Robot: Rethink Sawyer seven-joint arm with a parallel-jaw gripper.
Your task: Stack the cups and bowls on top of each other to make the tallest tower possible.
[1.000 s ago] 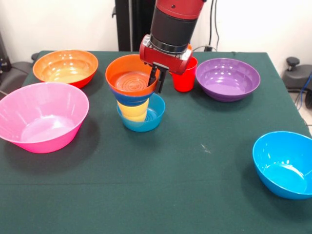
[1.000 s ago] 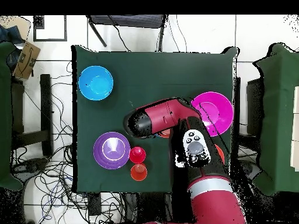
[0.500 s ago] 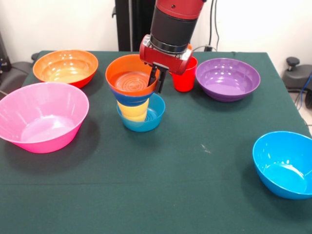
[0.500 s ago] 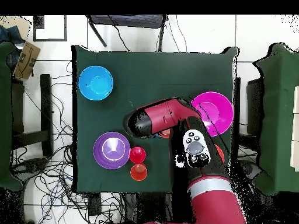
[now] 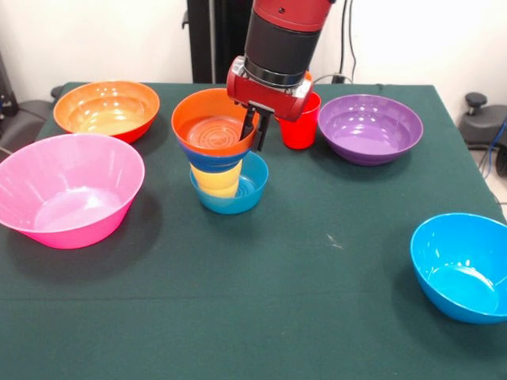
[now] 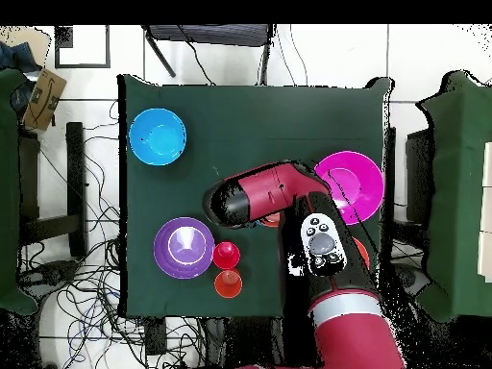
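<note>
Basically nothing has moved over the last second: my end effector [image 5: 255, 131] stays pinched on the small orange bowl's [image 5: 214, 120] rim atop the tower [image 5: 224, 170], mid-surface toward the far edge. I judge release is pending.

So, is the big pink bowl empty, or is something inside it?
Empty. In the front view the large pink bowl stands upright on the table, and its glossy inside is bare down to the bottom.

The bowls around me, like the pink one [image 5: 70, 190], look glossy, smooth plastic. My tabletop [image 5: 317, 301] wears matt green cloth.
</note>
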